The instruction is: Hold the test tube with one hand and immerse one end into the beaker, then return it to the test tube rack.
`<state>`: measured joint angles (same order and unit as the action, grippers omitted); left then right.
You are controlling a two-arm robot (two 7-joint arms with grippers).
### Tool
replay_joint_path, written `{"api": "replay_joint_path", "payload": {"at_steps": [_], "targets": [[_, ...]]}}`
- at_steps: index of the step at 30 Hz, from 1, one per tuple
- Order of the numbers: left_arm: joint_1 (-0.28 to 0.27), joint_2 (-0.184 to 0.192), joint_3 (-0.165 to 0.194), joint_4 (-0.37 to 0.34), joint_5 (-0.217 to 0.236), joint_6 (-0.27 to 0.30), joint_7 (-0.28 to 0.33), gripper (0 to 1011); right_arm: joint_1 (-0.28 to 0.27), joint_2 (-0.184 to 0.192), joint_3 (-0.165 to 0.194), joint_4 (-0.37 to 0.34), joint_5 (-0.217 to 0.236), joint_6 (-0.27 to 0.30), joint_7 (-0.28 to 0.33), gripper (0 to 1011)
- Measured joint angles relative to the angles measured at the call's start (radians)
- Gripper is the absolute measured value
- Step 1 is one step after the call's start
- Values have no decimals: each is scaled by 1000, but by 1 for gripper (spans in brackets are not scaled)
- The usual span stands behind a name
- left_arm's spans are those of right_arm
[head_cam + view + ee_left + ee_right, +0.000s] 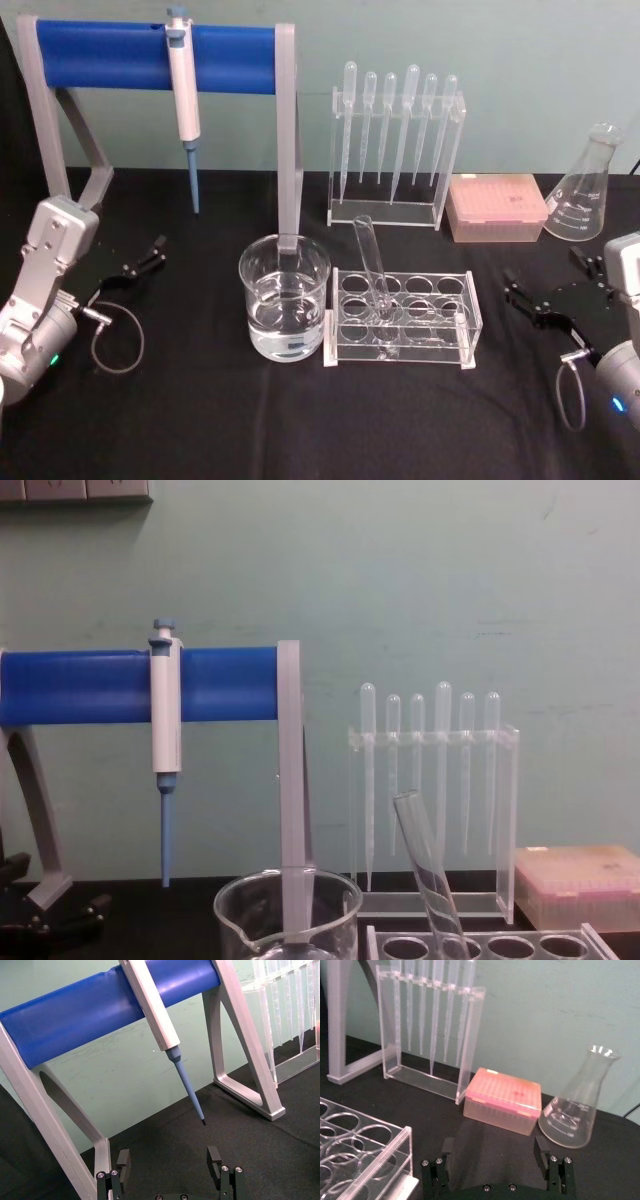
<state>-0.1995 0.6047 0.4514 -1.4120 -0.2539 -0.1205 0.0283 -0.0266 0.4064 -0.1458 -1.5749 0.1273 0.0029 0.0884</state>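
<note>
On the black table, our left gripper (155,250) and right gripper (515,290) rest low at either side, both spread open and empty. Between them the test tube (370,265) leans in the clear rack (455,320), just beside the beaker (284,297).

My left arm (45,290): silver-grey casing, green light near the wrist, thin grey cable loop (118,335) hanging beside the gripper. Left gripper (150,252): black, two fingers, silver screws behind each finger. My right arm (622,330): same silver casing, blue light, matching cable loop. Right gripper (518,291): black, screws alike.
</note>
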Motion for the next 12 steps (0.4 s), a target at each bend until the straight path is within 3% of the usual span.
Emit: {"api": "replay_joint_path", "payload": {"at_steps": [12], "targets": [[0, 0, 0, 0, 0, 0, 0, 1000, -4, 3, 2, -7, 5, 1, 0, 1003]]}}
